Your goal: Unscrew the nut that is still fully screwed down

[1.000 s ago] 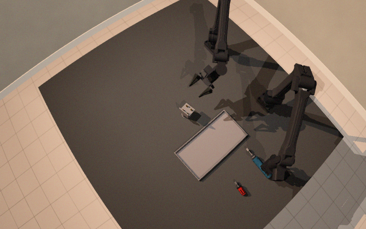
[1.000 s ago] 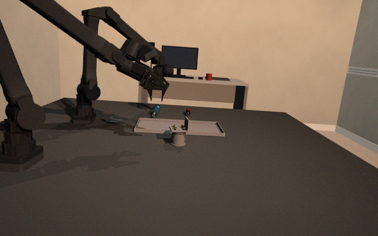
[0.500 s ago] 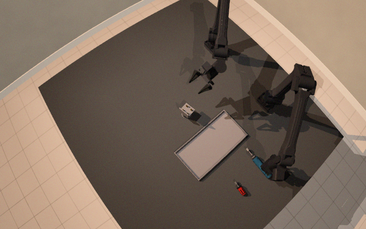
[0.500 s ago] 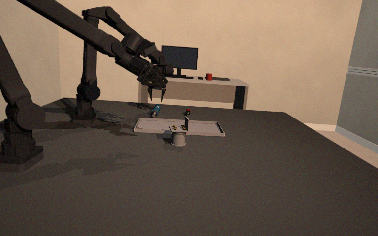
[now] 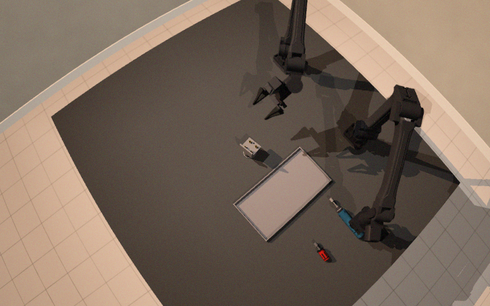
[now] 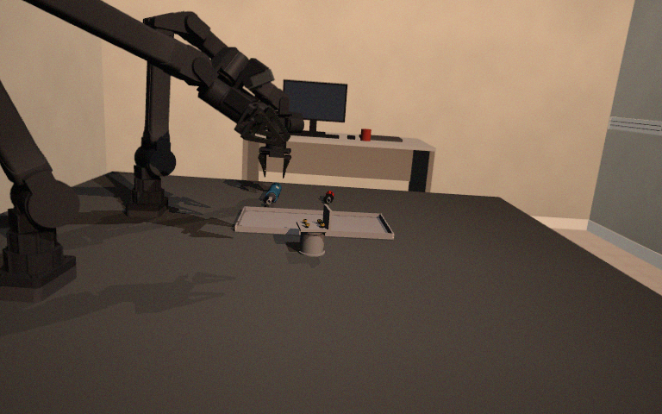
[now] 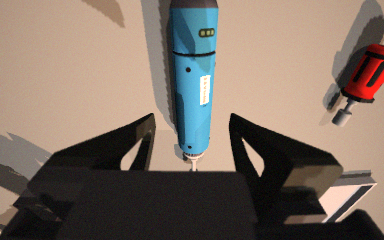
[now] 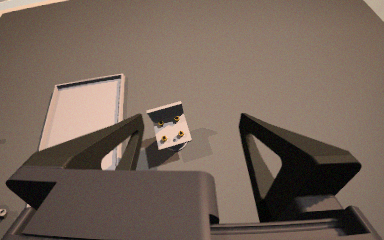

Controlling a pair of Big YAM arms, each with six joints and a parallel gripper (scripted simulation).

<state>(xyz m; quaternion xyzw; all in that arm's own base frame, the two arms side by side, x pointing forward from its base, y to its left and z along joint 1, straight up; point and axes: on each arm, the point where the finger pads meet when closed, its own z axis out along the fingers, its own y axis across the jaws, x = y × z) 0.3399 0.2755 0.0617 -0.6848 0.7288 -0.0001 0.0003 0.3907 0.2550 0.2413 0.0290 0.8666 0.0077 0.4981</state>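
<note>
Beyond the grey cylindrical joint module (image 5: 247, 156) (image 6: 311, 245) (image 8: 181, 147), standing with its pale L-shaped bracket (image 5: 251, 145) (image 6: 327, 216) (image 8: 171, 131) on top, the right gripper (image 5: 259, 111) (image 6: 271, 134) (image 8: 191, 119) hangs wide and holds nothing. Rightward, the left gripper (image 5: 357, 222) (image 6: 274, 175) (image 7: 192, 119), fairly wide and unloaded, straddles the long blue-barrelled electric driver (image 5: 344, 217) (image 6: 274, 189) (image 7: 192, 90); best to centre 2 fingers, descend squarely, then grip.

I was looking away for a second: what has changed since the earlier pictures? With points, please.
The right gripper (image 5: 259, 111) (image 6: 274, 175) (image 8: 191, 119) has drawn back from the joint module (image 6: 312, 243) (image 8: 178, 147), toward its own arm's base. Nothing was visibly taken hold of or let go. The module, the electric nut driver (image 5: 345, 217) (image 6: 274, 191) (image 7: 194, 100) and, as far as I can tell, the left arm (image 5: 395, 162) (image 6: 159, 97) stayed put.
</note>
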